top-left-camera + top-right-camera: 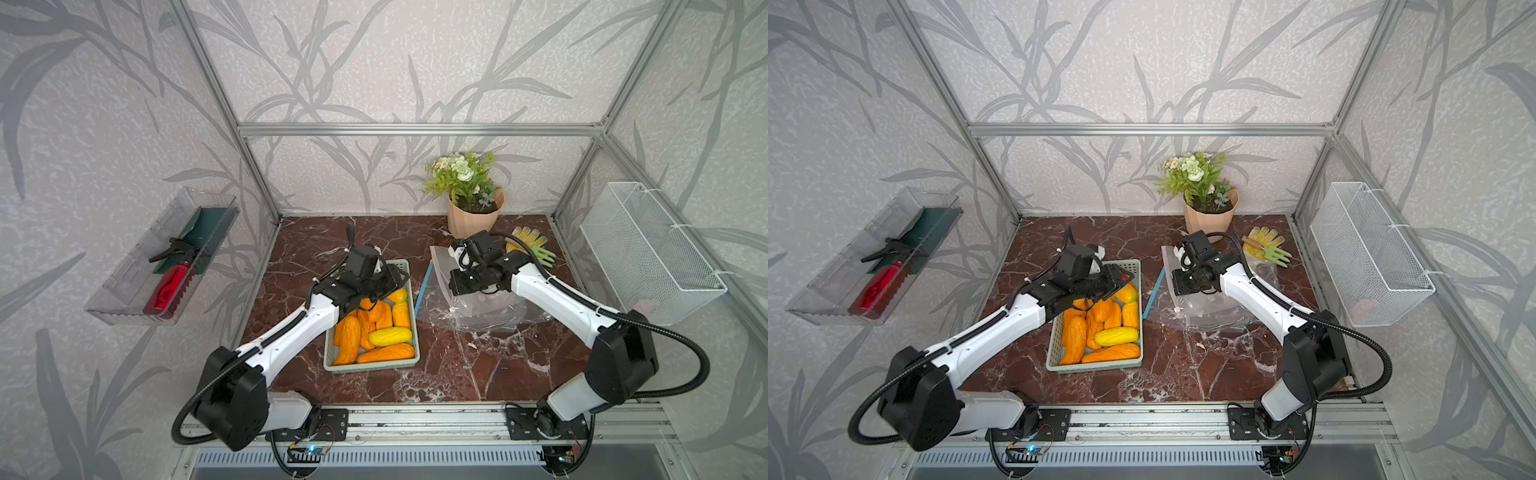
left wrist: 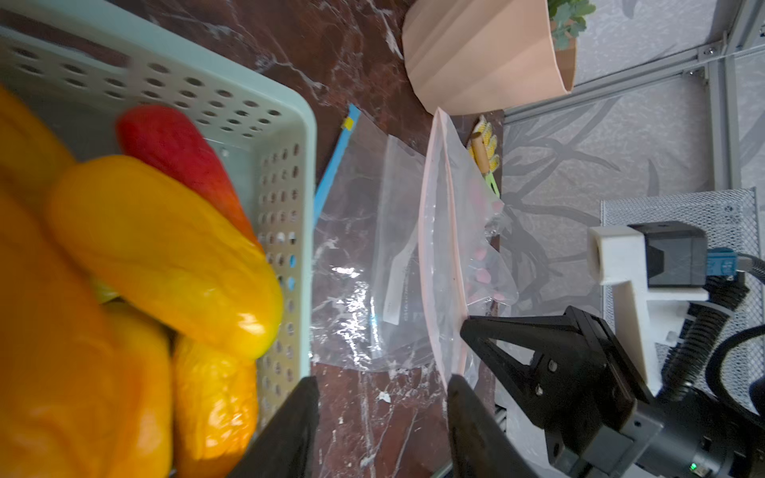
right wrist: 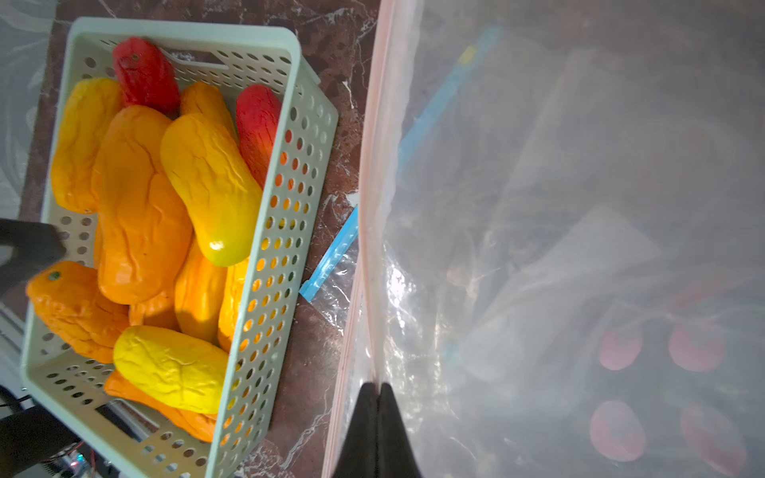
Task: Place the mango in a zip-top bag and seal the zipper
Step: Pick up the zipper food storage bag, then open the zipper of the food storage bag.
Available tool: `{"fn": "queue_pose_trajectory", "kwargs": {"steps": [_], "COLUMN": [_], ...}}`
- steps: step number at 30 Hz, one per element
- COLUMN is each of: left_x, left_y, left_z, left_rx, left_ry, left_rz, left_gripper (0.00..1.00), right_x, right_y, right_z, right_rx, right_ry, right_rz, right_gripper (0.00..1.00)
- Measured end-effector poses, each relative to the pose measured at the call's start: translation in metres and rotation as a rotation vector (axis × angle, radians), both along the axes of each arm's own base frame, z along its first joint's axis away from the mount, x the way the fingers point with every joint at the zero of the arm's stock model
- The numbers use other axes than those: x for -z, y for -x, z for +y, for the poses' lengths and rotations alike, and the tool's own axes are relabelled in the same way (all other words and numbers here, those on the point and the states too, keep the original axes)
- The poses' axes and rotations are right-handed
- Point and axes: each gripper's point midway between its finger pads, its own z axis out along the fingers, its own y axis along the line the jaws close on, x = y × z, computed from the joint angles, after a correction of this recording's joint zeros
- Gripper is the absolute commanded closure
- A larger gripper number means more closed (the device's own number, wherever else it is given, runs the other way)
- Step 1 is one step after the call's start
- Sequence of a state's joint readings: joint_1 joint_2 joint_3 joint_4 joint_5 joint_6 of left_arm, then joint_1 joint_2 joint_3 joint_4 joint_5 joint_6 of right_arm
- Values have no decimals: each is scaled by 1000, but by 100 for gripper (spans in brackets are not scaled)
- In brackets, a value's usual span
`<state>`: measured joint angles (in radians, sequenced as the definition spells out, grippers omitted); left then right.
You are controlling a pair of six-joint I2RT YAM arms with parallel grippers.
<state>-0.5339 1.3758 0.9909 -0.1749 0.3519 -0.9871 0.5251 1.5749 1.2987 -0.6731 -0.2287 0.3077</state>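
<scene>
Several orange, yellow and red mangoes (image 1: 390, 336) (image 3: 211, 186) lie in a mint-green perforated basket (image 1: 411, 357) (image 3: 289, 198). My left gripper (image 2: 383, 414) (image 1: 395, 276) hovers open over the basket's far right corner, with only tabletop between its fingers. To the right of the basket a clear zip-top bag (image 2: 364, 256) lies flat, its light-blue zipper (image 1: 424, 282) (image 1: 1154, 291) (image 3: 331, 256) facing the basket. A second clear bag with a pale pink mouth strip (image 2: 430, 248) (image 3: 372, 165) stands lifted over it. My right gripper (image 3: 377, 387) (image 1: 453, 286) is shut on that pink edge.
A peach flower pot (image 1: 473, 216) stands at the back, with yellow gloves and a green hand fork (image 1: 536, 245) to its right. A white wire basket (image 1: 648, 253) hangs on the right wall. A clear tray with a red spray bottle (image 1: 170, 286) hangs on the left wall.
</scene>
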Motion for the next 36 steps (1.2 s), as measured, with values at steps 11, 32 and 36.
{"fn": "queue_pose_trajectory", "kwargs": {"steps": [11, 32, 36], "left_x": [18, 1, -7], "left_y": [-39, -53, -51], "left_z": [-69, -105, -107], "left_rx": [44, 66, 67], "left_ry": [127, 171, 177], "left_rz": [45, 18, 17], "left_gripper": [58, 100, 100], "right_x": [-36, -52, -60], "right_y": [5, -1, -8], "right_z": [2, -9, -9], "right_rx": [40, 86, 96], "right_ry": [-51, -27, -15], "right_rz": [21, -2, -37], "right_gripper": [100, 63, 44]}}
